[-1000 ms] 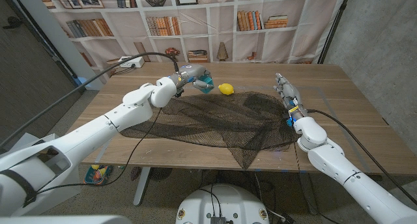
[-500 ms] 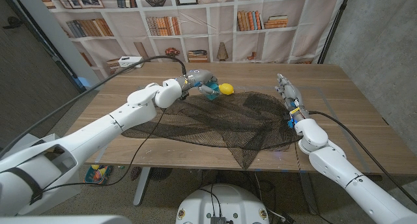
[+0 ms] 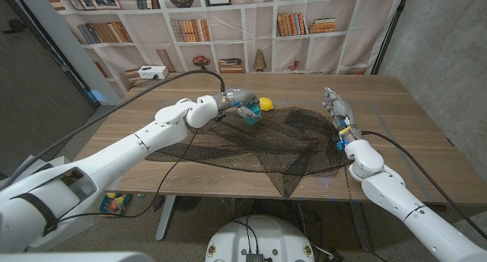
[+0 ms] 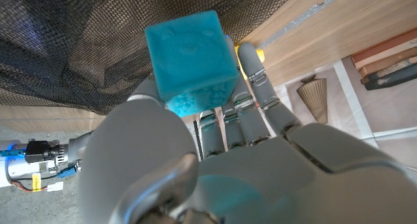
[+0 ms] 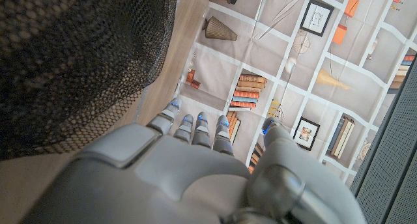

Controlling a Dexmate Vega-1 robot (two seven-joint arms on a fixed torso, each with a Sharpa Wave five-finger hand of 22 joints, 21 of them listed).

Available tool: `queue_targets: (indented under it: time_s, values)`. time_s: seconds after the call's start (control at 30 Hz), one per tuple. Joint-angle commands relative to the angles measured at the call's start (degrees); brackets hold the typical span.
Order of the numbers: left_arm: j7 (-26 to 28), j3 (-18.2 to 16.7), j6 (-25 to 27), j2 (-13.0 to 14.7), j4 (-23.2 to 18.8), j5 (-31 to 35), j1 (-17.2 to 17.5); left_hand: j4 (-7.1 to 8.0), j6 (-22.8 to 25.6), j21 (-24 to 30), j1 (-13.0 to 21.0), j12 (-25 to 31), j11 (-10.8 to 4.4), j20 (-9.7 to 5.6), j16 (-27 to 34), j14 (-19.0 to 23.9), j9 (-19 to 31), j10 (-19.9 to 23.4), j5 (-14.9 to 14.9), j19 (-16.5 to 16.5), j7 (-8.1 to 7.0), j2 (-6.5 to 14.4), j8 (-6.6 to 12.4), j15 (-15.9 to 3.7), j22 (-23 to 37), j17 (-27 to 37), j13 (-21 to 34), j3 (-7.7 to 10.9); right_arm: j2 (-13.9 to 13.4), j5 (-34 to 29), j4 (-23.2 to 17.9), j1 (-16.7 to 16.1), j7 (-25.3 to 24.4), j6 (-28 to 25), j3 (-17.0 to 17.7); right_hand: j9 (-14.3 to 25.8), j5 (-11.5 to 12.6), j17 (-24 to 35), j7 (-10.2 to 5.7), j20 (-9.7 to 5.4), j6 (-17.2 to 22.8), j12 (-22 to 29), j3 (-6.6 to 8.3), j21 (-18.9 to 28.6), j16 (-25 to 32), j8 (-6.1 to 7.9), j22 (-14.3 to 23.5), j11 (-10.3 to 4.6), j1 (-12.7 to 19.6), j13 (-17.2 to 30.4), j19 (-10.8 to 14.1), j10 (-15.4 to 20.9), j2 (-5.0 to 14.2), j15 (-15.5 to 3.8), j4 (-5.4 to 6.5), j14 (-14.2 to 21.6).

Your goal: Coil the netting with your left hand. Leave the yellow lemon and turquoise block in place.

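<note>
Left hand (image 3: 242, 106) held the turquoise block (image 3: 253, 114) pinched between thumb and fingers, lifted over the far edge of the netting; the left wrist view showed the cube (image 4: 189, 51) gripped at the fingertips (image 4: 253, 71) with a sliver of yellow behind it. Nearest the robot, the black netting (image 3: 251, 144) lay spread and crumpled on the wooden table (image 3: 411, 125), its long axis running from nine o'clock to three o'clock and one corner drooping over the near edge at six o'clock. At three o'clock the right hand (image 3: 335, 110) lay along the netting's edge, fingers straight, together and empty, pointing to twelve o'clock. Farther off, just beyond the block, sat the yellow lemon (image 3: 265, 103) at the netting's far edge.
</note>
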Motion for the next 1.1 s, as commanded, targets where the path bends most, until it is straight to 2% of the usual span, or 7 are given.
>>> queue_targets:
  time_s: [0.03, 0.5, 0.6, 0.77, 0.9, 0.97, 1.1]
  values:
    - [-2.86, 1.85, -0.7, -1.23, 1.53, 1.5, -1.14, -0.04, 0.55, 0.41, 10.67, 5.67, -7.63, -0.33, -0.12, 2.2, 0.07, 8.56, 0.44, -0.16, 0.12, 10.12, -0.14, -4.92, -0.11, -0.06, 21.27, 0.12, 0.33, 0.28, 1.11, 0.69, 0.62, -0.04, -0.18, 0.18, 0.04, 0.17, -0.1, -0.04, 0.25, -0.24, 0.05, -0.13, -0.07, -0.18, 0.2, 0.19, 0.28, 0.19, 0.44, 0.27, 0.29, 0.28, -0.42, 0.09]
    - [-6.81, 3.8, 0.06, -2.13, 2.72, 3.18, -2.49, -0.53, 0.05, 0.97, 11.1, 3.3, -7.17, 0.44, -4.45, 1.66, -0.38, 9.84, 0.2, -2.14, -0.6, 10.06, -0.98, -4.54, -0.92, -4.88, 17.25, 1.19, 0.43, 0.53, 1.8, 1.03, 1.03, 0.2, -0.28, 0.18, 0.04, 0.19, -0.16, -0.03, 0.19, -0.26, 0.03, -0.15, -0.08, -0.22, 0.2, 0.15, 0.18, 0.2, 0.42, 0.28, 0.29, 0.23, -0.42, 0.09]
    - [-8.14, 4.06, 0.04, -2.31, 2.95, 2.8, -2.89, 0.31, -2.24, 0.64, 9.23, 1.17, -6.42, 1.19, -7.5, 1.29, -0.98, 9.35, -0.26, -3.72, -0.99, 9.04, -2.65, -4.47, -1.32, -8.12, 14.51, 1.28, 0.41, 0.57, 1.84, 1.04, 1.1, 0.21, -0.3, 0.18, 0.04, 0.19, -0.17, -0.02, 0.22, -0.26, 0.03, -0.14, -0.07, -0.22, 0.2, 0.11, 0.17, 0.2, 0.44, 0.3, 0.28, 0.29, -0.43, 0.12]
    - [-9.3, 4.37, 0.25, -2.31, 2.85, 2.84, -3.17, 0.98, -7.3, -2.82, 4.72, -5.36, -6.32, 4.0, -16.18, -5.6, -2.73, 4.34, -0.27, -9.66, -2.98, 6.32, -6.62, -3.52, -1.89, -14.89, 8.87, 1.62, 0.37, 0.61, 1.82, 0.94, 1.13, 0.37, -0.25, 0.19, 0.04, 0.2, -0.14, 0.01, 0.21, -0.26, 0.04, -0.14, -0.09, -0.22, 0.2, 0.17, 0.13, 0.2, 0.44, 0.31, 0.29, 0.28, -0.42, 0.08]
    - [-10.36, 4.49, -0.26, -2.29, 3.03, 2.13, -3.45, 2.32, -11.75, -7.17, -0.91, -11.95, -6.21, 6.18, -21.8, -11.87, -4.51, -0.93, -0.23, -14.86, -3.77, 3.18, -9.71, -2.28, -2.02, -19.11, 4.59, 0.07, 0.36, 0.61, 1.61, 0.71, 0.92, 0.41, -0.16, 0.19, 0.04, 0.2, -0.18, 0.06, 0.19, -0.27, 0.05, -0.17, -0.09, -0.23, 0.2, 0.18, 0.12, 0.2, 0.37, 0.29, 0.31, 0.27, -0.43, 0.1]
    - [-10.78, 4.58, -0.51, -2.26, 3.07, 1.95, -3.58, 2.64, -14.94, -8.71, -2.7, -14.59, -6.35, 6.36, -23.36, -13.93, -5.2, -3.45, -0.1, -16.52, -3.85, 2.11, -11.41, -2.17, -1.98, -20.33, 3.19, -0.61, 0.34, 0.62, 1.58, 0.67, 0.93, 0.41, -0.16, 0.19, 0.04, 0.19, -0.18, 0.09, 0.2, -0.27, 0.06, -0.17, -0.08, -0.23, 0.2, 0.18, 0.14, 0.2, 0.38, 0.3, 0.31, 0.26, -0.45, 0.13]
    - [-11.86, 4.84, -0.87, -2.2, 3.06, 1.71, -3.83, 3.49, -20.8, -11.62, -6.71, -20.34, -4.58, 6.86, -26.47, -19.91, -6.51, -9.03, 0.13, -18.81, -4.7, -0.02, -14.02, -0.75, -1.9, -22.43, 0.49, -2.53, 0.31, 0.57, 1.4, 0.42, 0.77, 0.5, -0.09, 0.19, 0.04, 0.19, -0.2, 0.11, 0.19, -0.3, 0.07, -0.18, -0.09, -0.24, 0.2, 0.14, 0.13, 0.2, 0.34, 0.24, 0.32, 0.29, -0.46, 0.12]
